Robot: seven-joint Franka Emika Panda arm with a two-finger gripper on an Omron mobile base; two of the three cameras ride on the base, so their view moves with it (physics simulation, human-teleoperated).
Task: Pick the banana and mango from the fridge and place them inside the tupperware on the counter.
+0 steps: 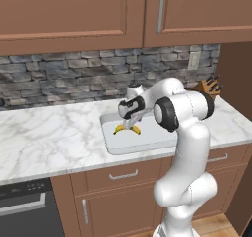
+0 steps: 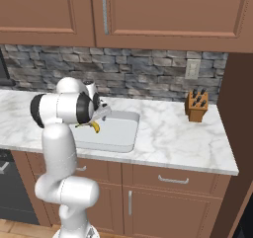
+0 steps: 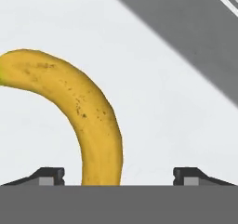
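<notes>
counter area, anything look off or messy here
Nothing stands out. The banana lies in the tupperware on the counter, with the tool right above it, its fingers spread wide on either side. The knife block stands upright by the wall. No spills or damage.

Illumination is even and diffuse, source not discernible; rendering is sharp, without blur, glare or edge distortion; a soft shadow band crosses the upper right of the hand view.
</notes>
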